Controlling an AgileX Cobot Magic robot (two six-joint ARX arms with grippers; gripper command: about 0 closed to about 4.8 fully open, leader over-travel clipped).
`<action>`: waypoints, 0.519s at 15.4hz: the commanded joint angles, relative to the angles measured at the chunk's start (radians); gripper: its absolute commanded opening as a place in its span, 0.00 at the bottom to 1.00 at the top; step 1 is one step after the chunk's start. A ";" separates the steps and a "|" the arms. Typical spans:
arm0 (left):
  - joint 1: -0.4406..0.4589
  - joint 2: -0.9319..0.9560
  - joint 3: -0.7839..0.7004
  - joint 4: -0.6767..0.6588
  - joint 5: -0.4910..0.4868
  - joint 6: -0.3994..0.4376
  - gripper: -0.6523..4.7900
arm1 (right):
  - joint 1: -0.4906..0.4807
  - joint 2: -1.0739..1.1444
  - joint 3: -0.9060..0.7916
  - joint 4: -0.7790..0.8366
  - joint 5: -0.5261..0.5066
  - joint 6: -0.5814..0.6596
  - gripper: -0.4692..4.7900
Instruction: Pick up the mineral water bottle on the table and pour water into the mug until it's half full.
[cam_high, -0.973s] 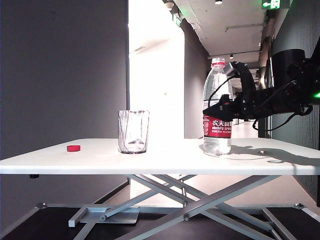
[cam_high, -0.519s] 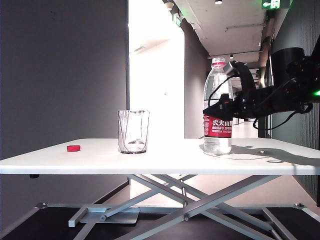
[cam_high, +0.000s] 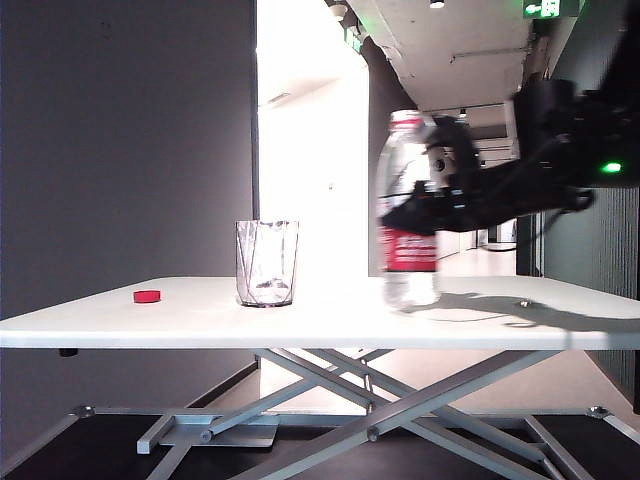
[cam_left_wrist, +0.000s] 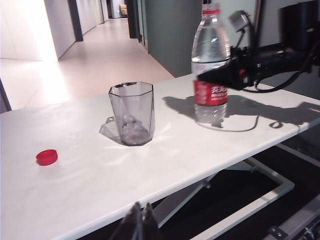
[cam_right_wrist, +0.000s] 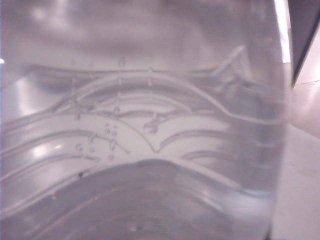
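– Since my right fingers (cam_left_wrist: 215, 79) are clamped on the mineral water bottle (cam_high: 408, 160) at the top edge of its label, I'd call the pick-up as good as made.

– Is it off the desk (cam_high: 150, 320) yet?

– Hard to say. The bottle stands upright on the right part of the desk and is smeared with motion in the exterior view. Its base is at or just over the surface, and I cannot tell which. My right wrist camera sees little but clear ribbed plastic, pressed up close.

– And your other arm?

– My left fingers (cam_left_wrist: 136, 220) are pressed together with nothing between them. They hang off the near side of the desk, well apart from everything on it.

– The mug (cam_high: 267, 263)?

– It's upright near the middle, well apart from the bottle, and it looks dry inside as far as I can see. The red cap (cam_high: 147, 296) lies beyond it towards the left end, so I judge the neck is open.

– So what's left?

– Nearly all of it. The water (cam_left_wrist: 210, 112) is all in the bottle. I have to carry the bottle across to the mug, tip the neck over the rim, pour to halfway, then right it. Stopping the pour on time is the hard part.
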 joint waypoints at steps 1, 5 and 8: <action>-0.001 0.001 0.002 0.010 0.003 -0.004 0.11 | 0.055 -0.023 0.014 0.064 0.101 -0.044 0.55; 0.000 0.001 0.002 0.010 0.004 -0.004 0.11 | 0.133 -0.023 0.033 0.018 0.261 -0.160 0.55; -0.001 0.001 0.002 0.010 0.004 -0.004 0.11 | 0.177 -0.023 0.074 -0.082 0.394 -0.228 0.55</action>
